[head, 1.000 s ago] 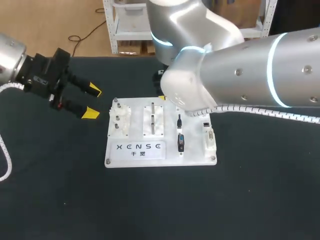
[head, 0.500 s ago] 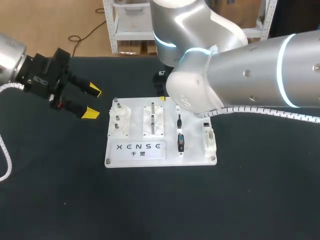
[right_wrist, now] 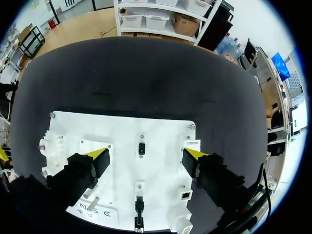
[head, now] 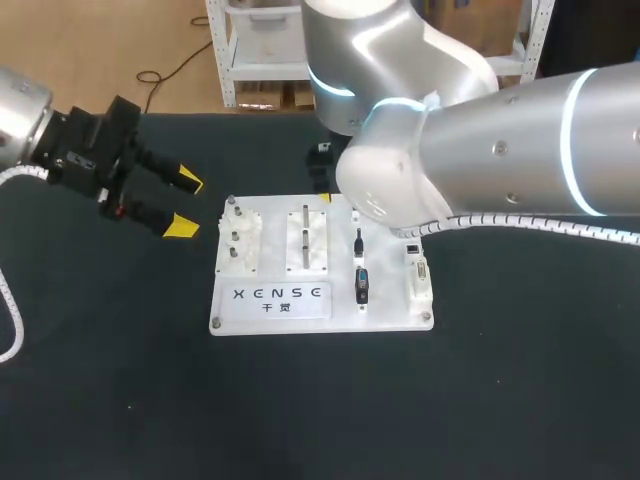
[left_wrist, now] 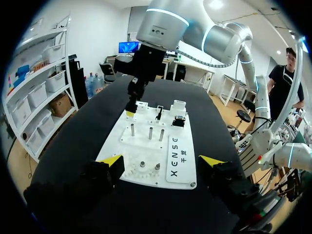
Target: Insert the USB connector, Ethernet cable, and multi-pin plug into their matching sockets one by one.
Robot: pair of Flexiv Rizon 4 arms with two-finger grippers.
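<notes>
1. Two arms work over a black table. A white board lies flat near its middle.
2. The left gripper hangs above the table just off the board's left rear corner. Its yellow-tipped fingers are spread wide, it holds nothing, and it is clear of the board.
3. The right gripper hovers over the rear half of the board with its fingers also spread wide and empty. In the head view the arm's own bulk hides most of it.
4. A small black connector sits on the board below the gap between the right fingers. Neither finger touches it.
5. A larger black connector sits in the same column, closer to the front edge and just right of the printed label. I cannot tell which of the task's plugs either one is.
6. A white socket block stands along the board's right edge, apart from both connectors.
7. A post fixture with metal pins occupies the board's left part, and a flat white plate with a row of upright metal posts sits beside it toward the middle.
</notes>
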